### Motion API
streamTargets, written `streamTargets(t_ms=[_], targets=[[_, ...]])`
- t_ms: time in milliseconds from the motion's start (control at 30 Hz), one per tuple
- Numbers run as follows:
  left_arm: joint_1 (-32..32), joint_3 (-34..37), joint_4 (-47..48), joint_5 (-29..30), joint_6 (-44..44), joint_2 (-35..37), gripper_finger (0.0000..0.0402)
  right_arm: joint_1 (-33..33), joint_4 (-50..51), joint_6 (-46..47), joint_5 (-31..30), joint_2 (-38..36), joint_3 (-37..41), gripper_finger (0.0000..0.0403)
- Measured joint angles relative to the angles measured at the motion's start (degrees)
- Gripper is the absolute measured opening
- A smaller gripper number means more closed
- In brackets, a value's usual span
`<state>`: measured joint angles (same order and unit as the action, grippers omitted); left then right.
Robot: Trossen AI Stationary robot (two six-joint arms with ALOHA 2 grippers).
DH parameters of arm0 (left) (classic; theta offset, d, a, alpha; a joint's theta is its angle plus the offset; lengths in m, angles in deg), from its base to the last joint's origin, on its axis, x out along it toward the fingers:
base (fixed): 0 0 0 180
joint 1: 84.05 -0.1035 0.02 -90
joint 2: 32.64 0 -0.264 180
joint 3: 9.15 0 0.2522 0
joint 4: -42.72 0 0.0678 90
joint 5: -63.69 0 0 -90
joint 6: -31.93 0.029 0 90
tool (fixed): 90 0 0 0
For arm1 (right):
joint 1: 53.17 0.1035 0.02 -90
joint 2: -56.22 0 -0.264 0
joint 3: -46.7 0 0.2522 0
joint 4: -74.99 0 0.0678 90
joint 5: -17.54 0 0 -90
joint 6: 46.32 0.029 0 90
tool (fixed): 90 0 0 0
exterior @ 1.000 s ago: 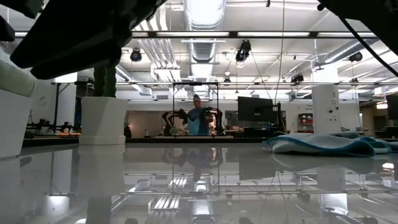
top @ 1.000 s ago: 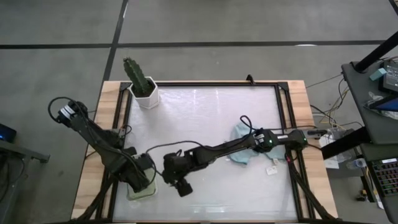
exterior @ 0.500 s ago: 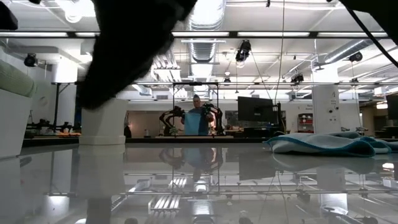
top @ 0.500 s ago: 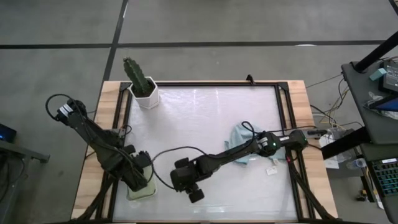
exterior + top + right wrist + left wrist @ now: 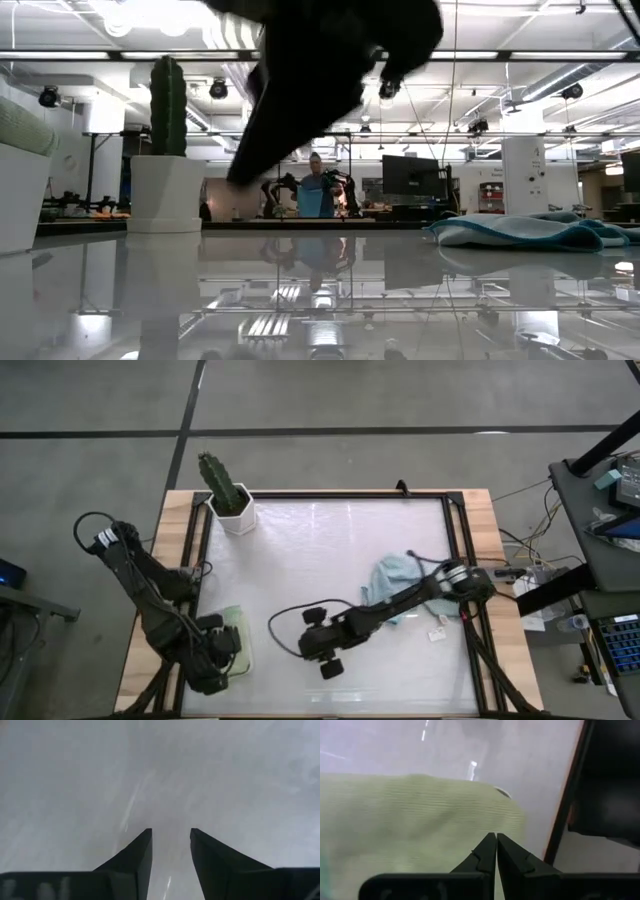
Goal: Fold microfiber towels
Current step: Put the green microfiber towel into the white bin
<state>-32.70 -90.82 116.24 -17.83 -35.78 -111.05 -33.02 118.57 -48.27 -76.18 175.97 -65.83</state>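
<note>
A folded sage green towel [image 5: 236, 644] lies flat on a white tray [image 5: 18, 205] at the table's near left. My left gripper [image 5: 496, 837] is shut and hovers just over the towel's near edge [image 5: 420, 815]; no touch shows. A loose pile of pale blue and teal towels [image 5: 392, 585] lies at the right, also seen as a low heap [image 5: 520, 232] in the low view. My right gripper [image 5: 171, 832] is open over bare table [image 5: 330, 540] near the front middle [image 5: 322, 660], with nothing between its fingers.
A cactus in a white pot [image 5: 232, 500] stands at the far left corner. A small white tag [image 5: 438, 632] lies near the pile. A black frame [image 5: 452, 540] borders the glossy table top. A person [image 5: 316, 190] stands far off in the room behind.
My right gripper has swung toward the table's right, away from the green towel. My left gripper has drawn back toward the near left corner and risen off the green towel, which stays folded in place.
</note>
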Motion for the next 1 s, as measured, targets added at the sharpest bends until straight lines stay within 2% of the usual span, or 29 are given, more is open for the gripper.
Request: streamTargets(t_ms=[200,433,533,700,1000], targets=[[1.19,0.19,-5.59,-0.46,-0.91,-2.87,0.0,-0.03,-18.96,3.26,-4.08,-12.17,17.86,0.0123],[1.33,0.77,-5.12,-0.41,-2.24,-7.35,0.0,-0.01,-37.85,5.9,-4.21,-19.07,31.88,0.0123],[1.19,1.0,-5.09,1.08,-2.6,-9.58,0.0,-0.03,-42.41,6.56,-4.3,-19.3,34.65,0.0123],[0.83,1.0,-5.24,1.04,-4.0,-11.89,0.0,-0.03,-44.57,7.53,-4.45,-19.3,36.3,0.0123],[1.09,-1.58,-3.14,-1.98,-5.7,-6.28,0.0,-0.03,-45.21,7.56,-4.47,-19.3,36.43,0.0123]])
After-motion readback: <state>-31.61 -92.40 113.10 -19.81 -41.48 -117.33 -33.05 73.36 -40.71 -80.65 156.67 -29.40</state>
